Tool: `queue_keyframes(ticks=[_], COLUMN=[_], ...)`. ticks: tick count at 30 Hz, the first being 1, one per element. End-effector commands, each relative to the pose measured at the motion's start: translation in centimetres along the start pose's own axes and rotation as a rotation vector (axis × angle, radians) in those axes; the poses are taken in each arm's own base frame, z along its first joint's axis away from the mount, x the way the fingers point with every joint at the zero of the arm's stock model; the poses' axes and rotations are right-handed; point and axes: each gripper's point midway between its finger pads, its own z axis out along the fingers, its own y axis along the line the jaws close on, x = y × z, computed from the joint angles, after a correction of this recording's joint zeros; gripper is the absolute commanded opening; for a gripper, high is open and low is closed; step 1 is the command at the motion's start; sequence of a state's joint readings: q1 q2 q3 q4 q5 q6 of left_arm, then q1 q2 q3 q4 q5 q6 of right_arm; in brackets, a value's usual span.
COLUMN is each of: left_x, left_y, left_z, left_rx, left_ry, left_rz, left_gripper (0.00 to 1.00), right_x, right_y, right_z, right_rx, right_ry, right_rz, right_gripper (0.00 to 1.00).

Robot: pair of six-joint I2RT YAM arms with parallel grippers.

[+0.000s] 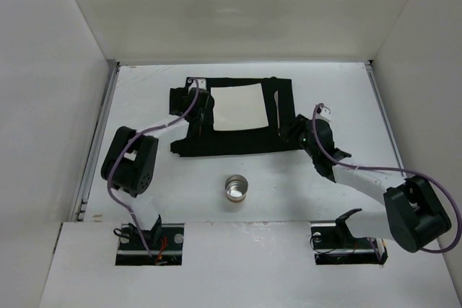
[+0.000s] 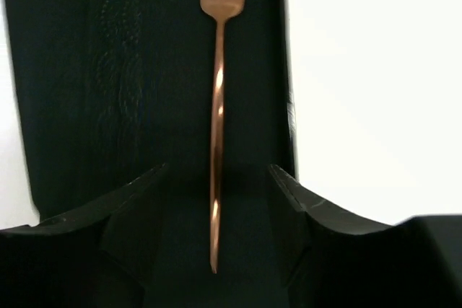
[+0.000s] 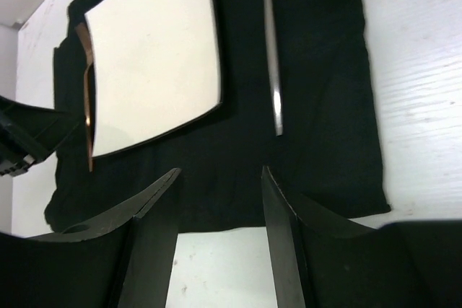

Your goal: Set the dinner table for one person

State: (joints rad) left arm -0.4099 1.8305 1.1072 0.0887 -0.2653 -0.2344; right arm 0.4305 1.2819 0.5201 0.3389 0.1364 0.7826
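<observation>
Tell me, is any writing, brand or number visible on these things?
None can be read. The copper-coloured metal fork, white square plate, black rectangular cloth mat, small round metal cup and matte white dinner table all look plain and unmarked.

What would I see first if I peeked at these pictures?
A black mat lies on the white dinner table, a white square plate on it. A shiny copper fork lies left of the plate, a silver knife right. A small metal cup stands alone, nearer than the mat.
</observation>
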Motion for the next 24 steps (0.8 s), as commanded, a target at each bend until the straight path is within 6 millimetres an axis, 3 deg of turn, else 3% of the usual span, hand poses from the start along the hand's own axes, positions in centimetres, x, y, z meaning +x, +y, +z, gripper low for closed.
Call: queue_keyframes(ticks=[1, 3, 4, 5, 6, 8, 10, 12, 14, 16, 21, 24], left_x=[-5.7, -5.5, -5.1, -4.2, -3.2, -1.0, 1.1, 2.2, 2.8, 2.7, 1.8, 2.2], left_y=[-1.6, -1.0, -0.7, -0.2, 0.2, 1.0, 2.9, 4.7, 6.2, 7.4, 8.2, 8.5], left_z=[-5.8, -8.0, -8.6, -9.2, -9.8, -10.5, -11.4, -12.3, -13.2, -14.2, -16.5, -16.7], left_rx=[0.088, 0.101, 0.103, 0.107, 0.117, 0.137, 0.136, 0.123, 0.109, 0.105, 0.148, 0.148], left_ry=[-0.22, -0.278, -0.295, -0.31, -0.321, -0.334, -0.369, -0.41, -0.461, -0.528, -0.63, -0.641], left_rz=[-0.126, -0.2, -0.23, -0.277, -0.323, -0.408, -0.507, -0.598, -0.655, -0.684, -0.73, -0.744], left_gripper=[0.53, 0.54, 0.54, 0.53, 0.53, 0.52, 0.52, 0.52, 0.53, 0.54, 0.56, 0.58], right_x=[-2.3, -0.7, 0.7, 1.6, 3.1, 5.2, 7.0, 8.8, 10.1, 10.9, 12.5, 13.6], right_y=[3.9, 5.1, 5.6, 5.9, 6.3, 6.4, 6.6, 7.5, 8.3, 8.9, 9.9, 10.8], right_z=[-1.2, -2.1, -3.0, -3.6, -4.9, -6.9, -9.1, -11.3, -12.8, -13.6, -12.9, -11.9], right_rx=[-0.057, -0.069, -0.075, -0.078, -0.086, -0.091, -0.102, -0.134, -0.143, -0.134, -0.076, -0.062], right_ry=[-0.079, -0.026, 0.02, 0.05, 0.1, 0.176, 0.242, 0.313, 0.374, 0.413, 0.474, 0.497], right_rz=[-0.071, -0.134, -0.182, -0.208, -0.248, -0.301, -0.348, -0.402, -0.44, -0.482, -0.563, -0.6], right_gripper=[0.53, 0.46, 0.37, 0.31, 0.19, 0.11, 0.16, 0.33, 0.48, 0.54, 0.56, 0.54])
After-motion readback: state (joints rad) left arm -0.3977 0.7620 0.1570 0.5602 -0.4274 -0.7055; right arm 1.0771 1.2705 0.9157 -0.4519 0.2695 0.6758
